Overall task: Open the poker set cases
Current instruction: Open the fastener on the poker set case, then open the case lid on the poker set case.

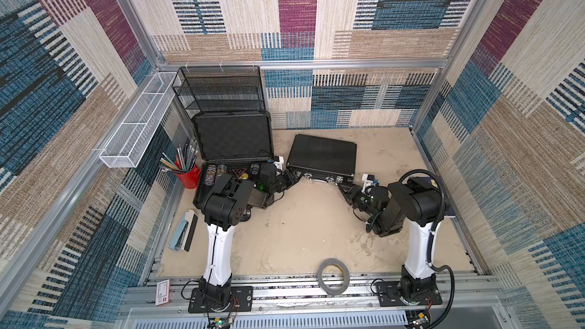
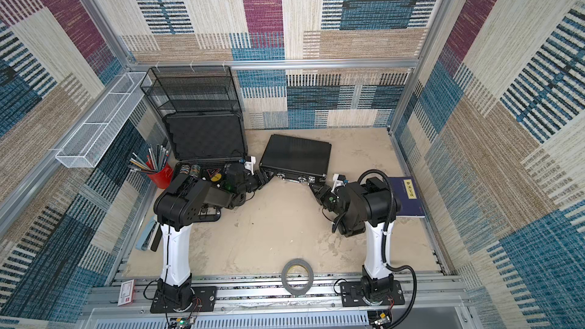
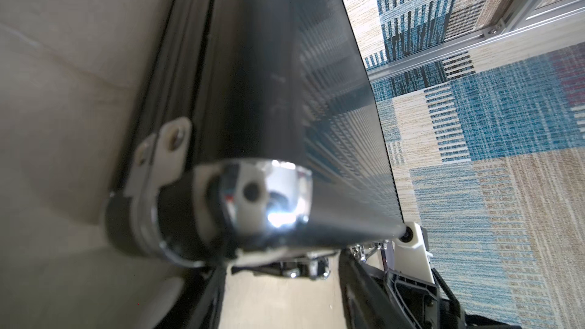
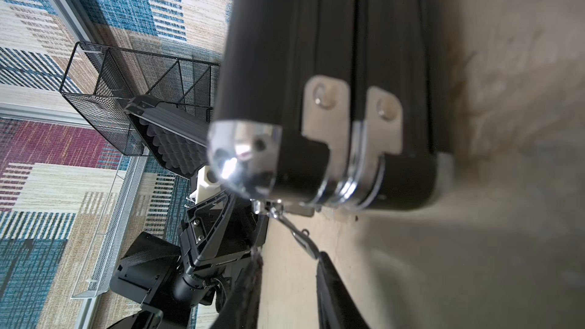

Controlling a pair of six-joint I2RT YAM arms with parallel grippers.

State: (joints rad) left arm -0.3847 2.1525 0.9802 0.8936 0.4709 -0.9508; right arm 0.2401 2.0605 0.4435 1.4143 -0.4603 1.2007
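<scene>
On the surface, slim black case [image 1: 323, 156]: lies flat at mid-rear, lid shut, just right of the larger case.
Larger case [image 1: 232, 136]: rear left, lid already up against the mesh rack [image 1: 221, 90], chips [image 1: 218, 172] showing in the base. Judged done.
Step in hand: 2nd case. Both arms sit at its front corners, prob. lining up on the latches.
Left gripper [image 1: 292, 178]: at the front-left corner, jaws apart, nothing between them. The corner cap [image 3: 269, 191] looms close in the left wrist view; contact can't be told.
Right gripper [image 1: 343, 188]: at the front-right corner, jaws partly apart, empty.
Long axis: runs left–right across the surface, slightly skewed, right end a bit nearer the robot.
Facing: latches [image 1: 308, 175] and handle [image 1: 321, 179] toward the robot; hinge edge toward the back wall.
Next move, est.: flip both silver latches free, then get a fingertip under the lid's front lip and lift. The case looks light and may slide, so one gripper should pin it.
</scene>
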